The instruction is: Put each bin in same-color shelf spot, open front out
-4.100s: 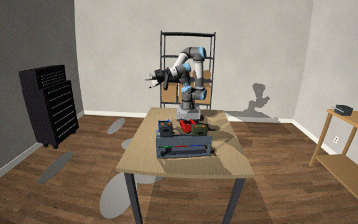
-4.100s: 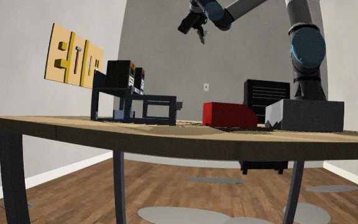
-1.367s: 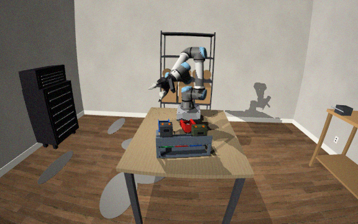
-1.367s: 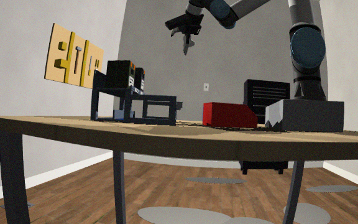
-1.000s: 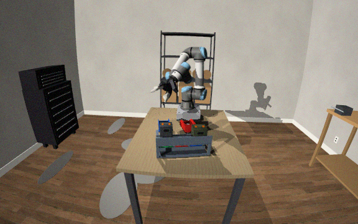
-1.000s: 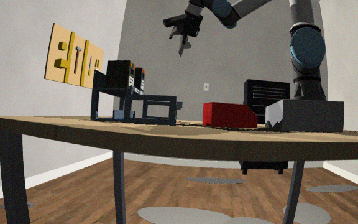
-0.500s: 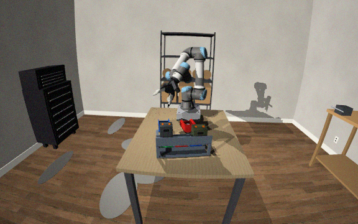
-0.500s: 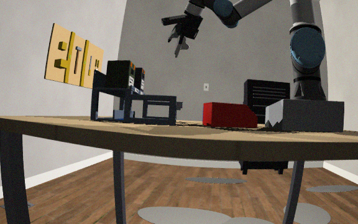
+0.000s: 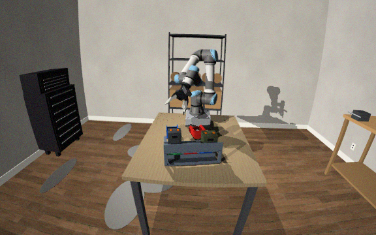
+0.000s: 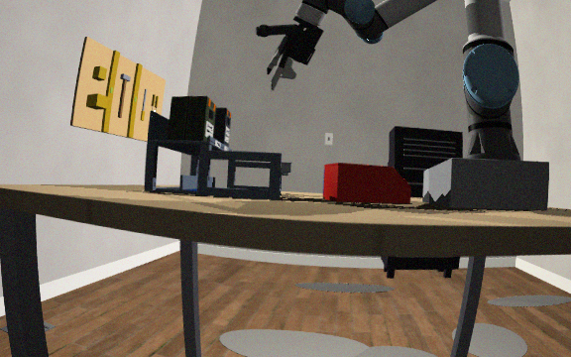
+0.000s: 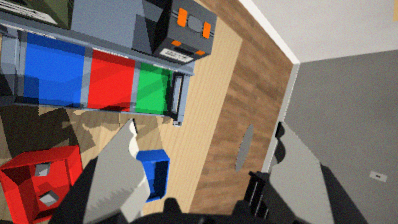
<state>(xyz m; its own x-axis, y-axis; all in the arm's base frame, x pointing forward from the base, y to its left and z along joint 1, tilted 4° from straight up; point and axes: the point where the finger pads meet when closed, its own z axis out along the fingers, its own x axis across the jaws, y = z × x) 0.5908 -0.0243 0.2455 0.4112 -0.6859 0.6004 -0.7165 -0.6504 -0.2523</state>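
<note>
While the gripper (image 10: 280,66) hangs wide open and empty above the table (image 9: 149,163), the red bin (image 11: 40,182) and blue bin (image 11: 155,175) sit outside the shelf (image 11: 182,95), seemingly unplaced.

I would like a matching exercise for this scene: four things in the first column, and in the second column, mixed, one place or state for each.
Column one:
1. red bin
2. blue bin
3. gripper
4. green mark

Column two:
A. high above the table, jaws wide apart, holding nothing
B. on the shelf floor, at the end next to the red mark
C. on the table, with grey parts inside
D. on the table, partly hidden behind a grey finger in the wrist view

Pairs: 1-C, 2-D, 3-A, 4-B
</note>
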